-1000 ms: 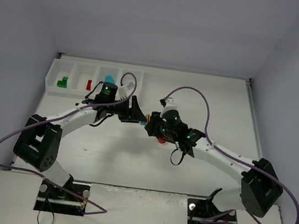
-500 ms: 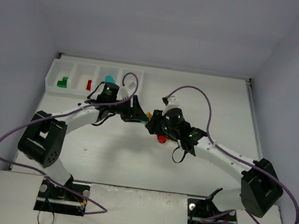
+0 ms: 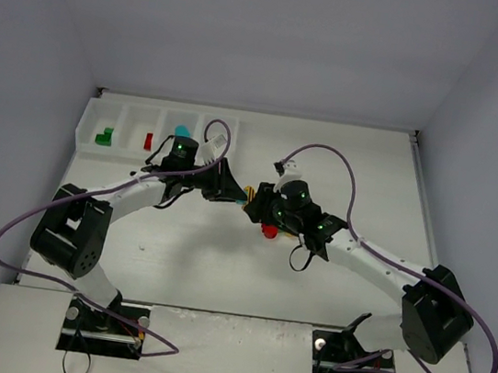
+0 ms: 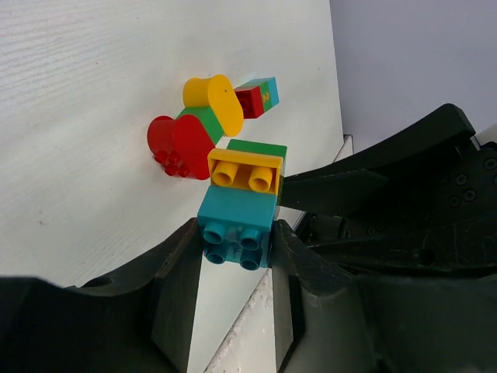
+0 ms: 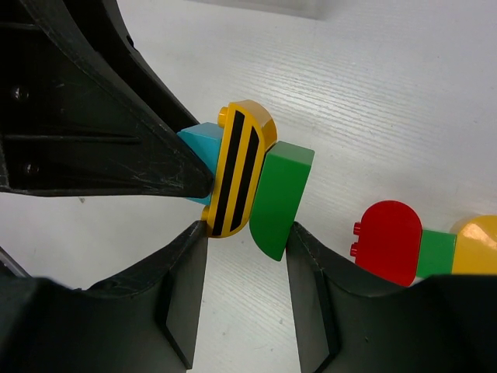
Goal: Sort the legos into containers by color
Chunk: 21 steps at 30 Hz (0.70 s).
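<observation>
Overhead, the stack (image 3: 248,194) is nearly hidden between both grippers. The left gripper (image 4: 237,237) is clamped on its cyan brick (image 4: 235,217); the right gripper (image 5: 247,233) pinches the striped yellow and green end. A second stack (image 4: 190,132) lies on the table (image 4: 78,78), beside a small brick (image 4: 256,95) marked "2". The tray (image 3: 132,124) sits far left.

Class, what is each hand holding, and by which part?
Both hold one three-brick stack. The left hand clamps its cyan brick at one end; the right hand clamps the striped yellow brick and green brick at the other.
</observation>
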Motion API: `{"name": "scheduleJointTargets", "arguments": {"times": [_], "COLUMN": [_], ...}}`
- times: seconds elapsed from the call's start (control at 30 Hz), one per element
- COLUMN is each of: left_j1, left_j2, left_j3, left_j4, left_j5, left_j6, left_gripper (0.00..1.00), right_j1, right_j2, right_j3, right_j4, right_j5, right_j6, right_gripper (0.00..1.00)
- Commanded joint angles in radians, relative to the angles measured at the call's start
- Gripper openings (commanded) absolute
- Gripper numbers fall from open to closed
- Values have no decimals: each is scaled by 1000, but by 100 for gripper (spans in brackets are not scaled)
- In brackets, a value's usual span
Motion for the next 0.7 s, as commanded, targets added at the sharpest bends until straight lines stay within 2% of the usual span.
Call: {"name": "scheduleJointTargets", "arguments": {"times": [0.0,0.67], "left_j1": [-1,94], "left_j2": [-28,-106], "left_j3": [52,54], "left_j4": [66,-86], "left_j5": [59,119], "left_j6": [-6,72], "left_gripper": [0,0], "right_j1": [-22,-71], "right_j2": [-33,-29], "right_j3": [-16,-42], "right_j4": [53,38], "right_j5": [31,127], "right_j6": [-1,13], "right_gripper": [0,0]}}
